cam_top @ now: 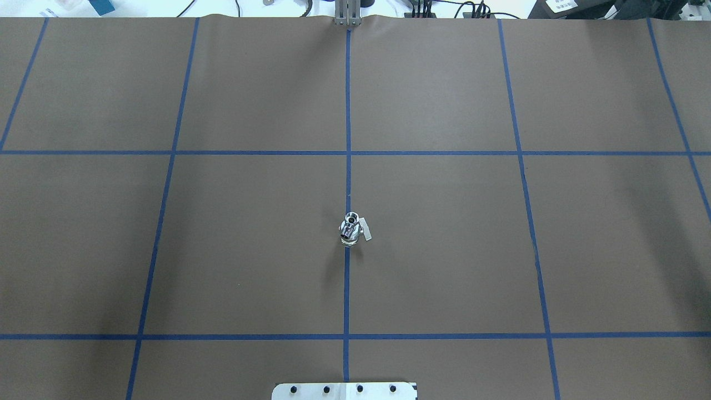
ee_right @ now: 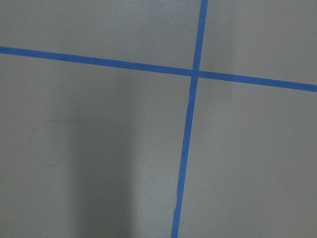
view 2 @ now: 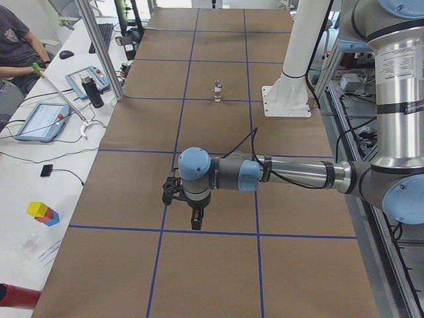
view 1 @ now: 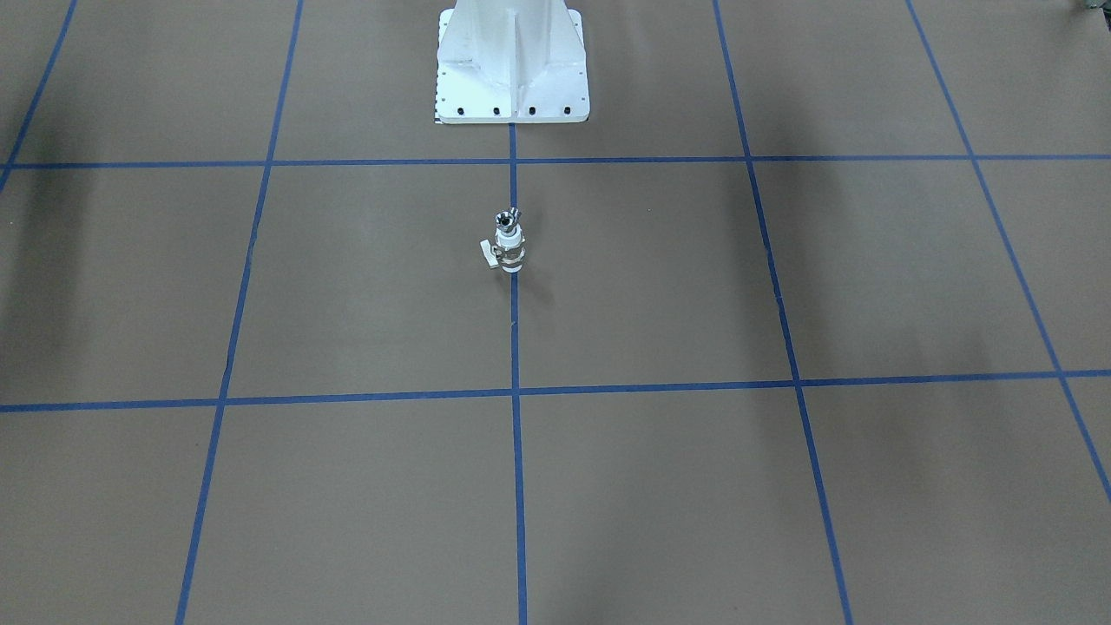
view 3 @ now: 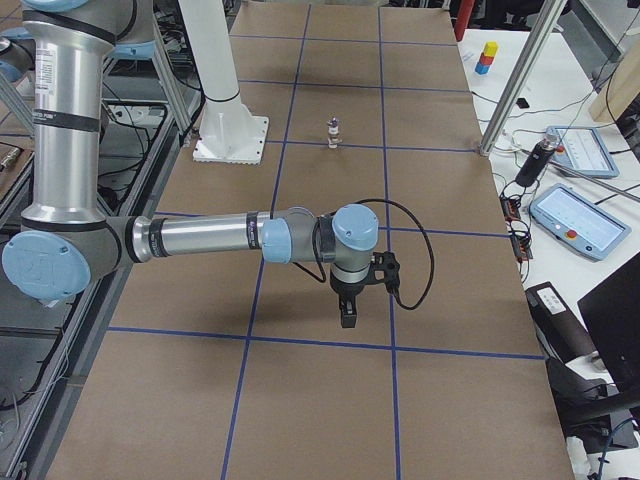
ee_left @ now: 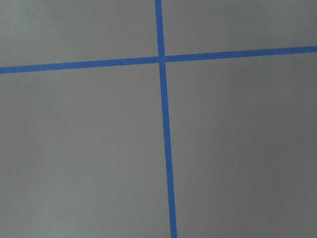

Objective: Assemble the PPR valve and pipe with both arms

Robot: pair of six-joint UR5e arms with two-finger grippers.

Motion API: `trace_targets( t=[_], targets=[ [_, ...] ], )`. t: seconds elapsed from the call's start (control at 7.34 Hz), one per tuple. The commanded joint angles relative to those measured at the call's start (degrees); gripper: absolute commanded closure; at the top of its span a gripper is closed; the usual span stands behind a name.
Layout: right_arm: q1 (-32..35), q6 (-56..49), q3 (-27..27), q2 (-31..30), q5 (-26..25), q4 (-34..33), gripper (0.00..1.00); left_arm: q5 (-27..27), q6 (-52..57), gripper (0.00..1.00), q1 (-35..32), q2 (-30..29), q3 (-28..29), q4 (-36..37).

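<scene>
The PPR valve (view 1: 509, 250) stands upright on the centre blue tape line, white ends, silvery middle, small handle to one side. The silver pipe (view 1: 506, 219) sits on its top end, crown-like end up. Both also show in the overhead view, the valve (cam_top: 355, 233) under the pipe (cam_top: 350, 220), and small in the side views (view 2: 216, 91) (view 3: 334, 131). The left gripper (view 2: 196, 222) hangs over bare table far from the valve, fingers pointing down. The right gripper (view 3: 348, 318) does the same at the other end. Neither touches anything; I cannot tell whether they are open or shut. Both wrist views show only brown paper and tape.
The white base pedestal (view 1: 512, 78) stands just behind the valve. The table is brown paper with a blue tape grid (cam_top: 347, 153). Beyond the far edge are an operator's desk with tablets (view 2: 40, 119), a seated person (view 2: 13, 40) and metal posts (view 2: 99, 46).
</scene>
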Motion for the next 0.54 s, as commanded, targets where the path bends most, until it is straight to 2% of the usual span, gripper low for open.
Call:
trace_targets(
  t=[0.0,0.41],
  targets=[
    [0.0,0.0,0.0,0.0,0.0,0.0,0.0,0.2,0.1,0.0,0.0,0.1,0.1,0.0],
    [0.0,0.1,0.0,0.0,0.0,0.0,0.0,0.1,0.1,0.0,0.0,0.1,0.4,0.0]
  ],
)
